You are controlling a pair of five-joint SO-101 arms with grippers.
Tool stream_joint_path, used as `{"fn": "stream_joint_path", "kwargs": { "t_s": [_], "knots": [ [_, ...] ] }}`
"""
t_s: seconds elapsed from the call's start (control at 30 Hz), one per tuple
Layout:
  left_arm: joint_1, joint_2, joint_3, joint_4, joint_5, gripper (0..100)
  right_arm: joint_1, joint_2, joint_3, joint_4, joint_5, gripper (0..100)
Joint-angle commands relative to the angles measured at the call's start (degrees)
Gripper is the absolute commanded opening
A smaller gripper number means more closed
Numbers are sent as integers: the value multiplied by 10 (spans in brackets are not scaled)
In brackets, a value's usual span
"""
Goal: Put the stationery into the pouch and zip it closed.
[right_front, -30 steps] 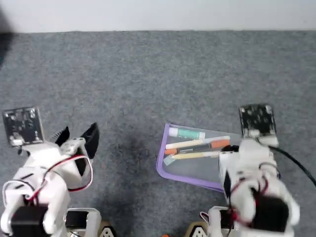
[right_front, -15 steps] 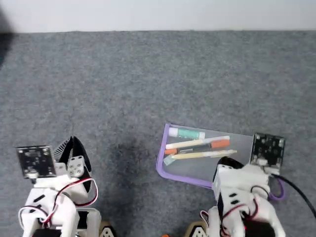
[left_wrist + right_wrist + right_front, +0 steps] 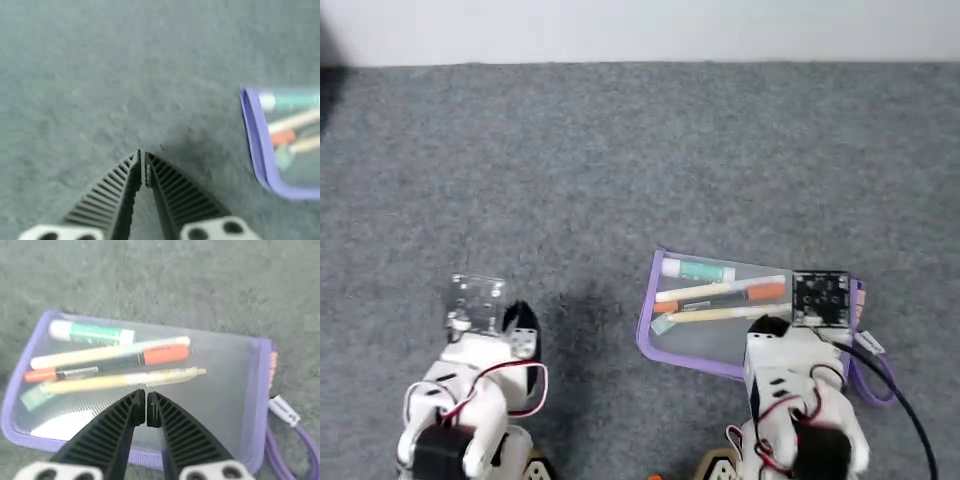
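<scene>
We are lowering both arms toward the surface. Our left gripper (image 3: 143,162), spread wide a second ago, is now pinching shut on nothing over the carpet (image 3: 620,150), well apart from the pouch (image 3: 705,345). Our right gripper (image 3: 146,402), also closed and empty, is hovering above it. The stationery (image 3: 720,290) is lying inside, so we are judging the task as good as finished.

left pincer (image 3: 145,167): tips together, over grey carpet (image 3: 100,75) | pouch (image 3: 260,145): purple-edged (pens inside), well apart
</scene>
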Motion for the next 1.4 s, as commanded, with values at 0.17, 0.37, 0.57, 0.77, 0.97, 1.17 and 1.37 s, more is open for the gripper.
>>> {"fn": "stream_joint_path", "kwargs": {
  "t_s": [0.17,0.37,0.57,0.77,0.97,1.17,1.37],
  "knots": [
    [16,-6,69,-15,-6,14,-6,0,113,-35,-18,9],
    [15,-6,109,-50,-6,14,-6,0,144,-37,-18,9],
    [15,-5,187,-87,-4,14,-2,0,188,-49,-18,9],
    [14,-4,189,-87,-3,14,-2,0,199,-52,-16,9],
    [18,-4,189,-71,-3,14,-2,1,212,-60,-18,9],
    [18,-5,189,-71,-3,14,-3,1,212,-60,-17,9],
    [18,-5,189,-71,-3,14,-3,1,212,-60,-17,9]
  ]
}}
